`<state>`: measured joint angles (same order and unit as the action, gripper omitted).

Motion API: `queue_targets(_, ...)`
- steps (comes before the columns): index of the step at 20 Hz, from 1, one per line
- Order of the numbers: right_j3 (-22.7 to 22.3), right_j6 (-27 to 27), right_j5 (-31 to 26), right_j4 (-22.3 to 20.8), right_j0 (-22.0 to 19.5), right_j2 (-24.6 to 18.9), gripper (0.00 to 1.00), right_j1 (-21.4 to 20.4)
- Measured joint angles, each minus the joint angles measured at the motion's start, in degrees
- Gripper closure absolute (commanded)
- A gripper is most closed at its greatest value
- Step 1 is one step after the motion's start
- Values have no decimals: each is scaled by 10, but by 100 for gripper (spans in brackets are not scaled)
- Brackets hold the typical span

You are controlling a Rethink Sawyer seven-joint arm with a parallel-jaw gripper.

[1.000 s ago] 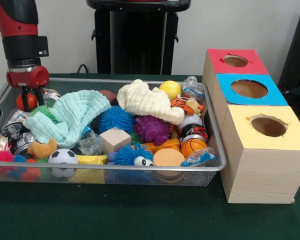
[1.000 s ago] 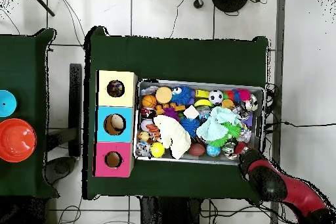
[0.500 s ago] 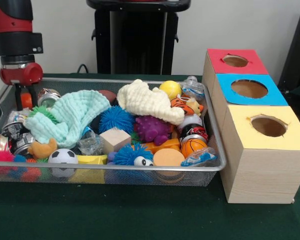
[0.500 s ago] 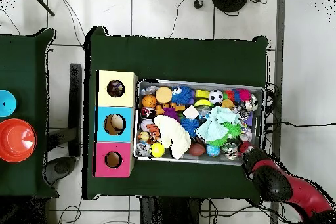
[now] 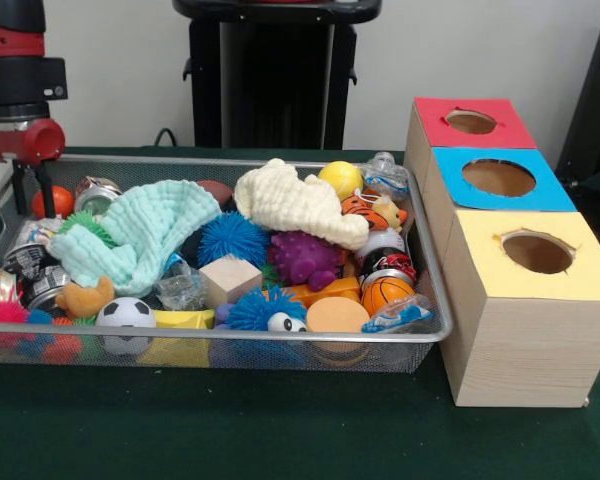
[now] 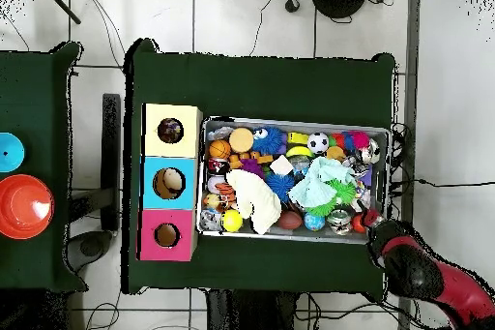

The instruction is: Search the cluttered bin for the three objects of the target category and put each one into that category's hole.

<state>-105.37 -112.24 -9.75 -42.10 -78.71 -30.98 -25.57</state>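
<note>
Mint cloth (image 5: 140,235), cream cloth (image 5: 295,203), yellow ball (image 5: 340,179), black-and-white soccer ball (image 5: 126,314).

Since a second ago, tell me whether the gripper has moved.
Yes. The gripper has risen and drifted toward the picture's left in the front view, off the orange ball to the wire basket's corner rim.

A wire-mesh bin (image 5: 420,335) heaped with balls, spiky toys, cans and two cloths lies just beside a row of three wooden boxes, each with a round hole on top: red (image 5: 471,121), blue (image 5: 498,177) and yellow (image 5: 537,252), the yellow one nearest the bin's front corner.
</note>
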Motion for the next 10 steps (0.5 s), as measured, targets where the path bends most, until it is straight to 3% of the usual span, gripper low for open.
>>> queue_targets(10, 22, 0, -12, 3, 0, -12, 0, 26)
